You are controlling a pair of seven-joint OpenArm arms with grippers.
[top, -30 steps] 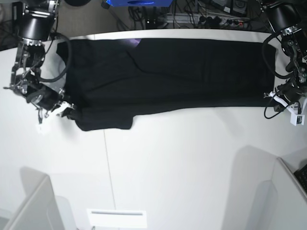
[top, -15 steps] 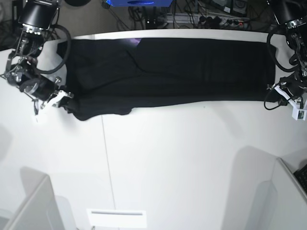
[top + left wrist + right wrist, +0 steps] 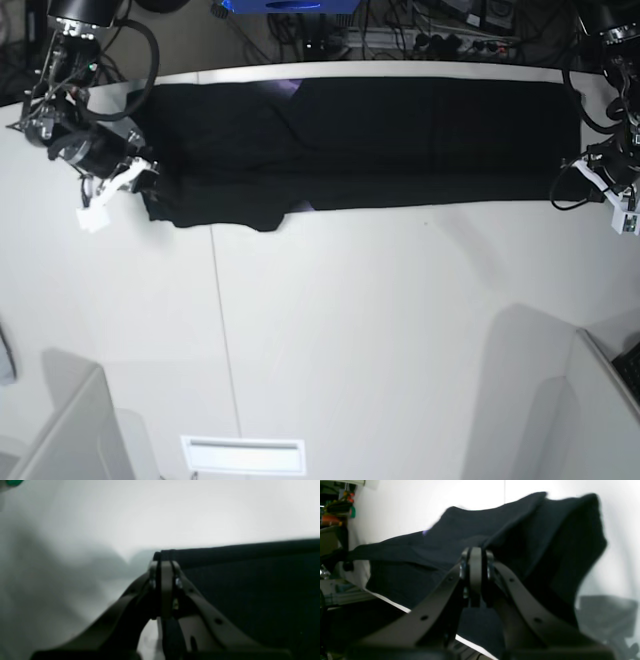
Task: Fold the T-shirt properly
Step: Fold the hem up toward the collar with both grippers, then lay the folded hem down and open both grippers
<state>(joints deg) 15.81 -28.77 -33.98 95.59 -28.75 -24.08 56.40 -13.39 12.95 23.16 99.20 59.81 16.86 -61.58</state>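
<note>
Base view: the T-shirt (image 3: 400, 140), plain black side up, lies as a long horizontal band across the far part of the white desk (image 3: 380, 330), spanning nearly the whole width between the two arms. Its near edge runs almost straight from the right end toward the left, where a sleeve-like flap (image 3: 225, 212) bulges nearer the camera. A small purple patch (image 3: 283, 90) shows at the far edge, left of centre.

The right gripper (image 3: 140, 180), on the left of the base view, sits at the shirt's left near corner. In the right wrist view this gripper (image 3: 475, 555) has its jaws pressed together on a pinch of black cloth, and the fabric (image 3: 520, 537) rises in lifted folds beyond the fingertips, with the desk bright behind it.

The left gripper (image 3: 590, 180), on the right of the base view, sits at the shirt's right near corner. In the left wrist view this gripper (image 3: 163, 560) is likewise drawn tight, its fingertips meeting on the hemmed corner of the T-shirt (image 3: 250, 587); the hem runs to the right from the tips as a straight dark ridge, and the cloth fills the lower right of that view. The left half of the view shows bare desk (image 3: 75, 542), blurred and shadowed.

Cables and equipment (image 3: 400, 30) crowd the space behind the desk's far edge.
</note>
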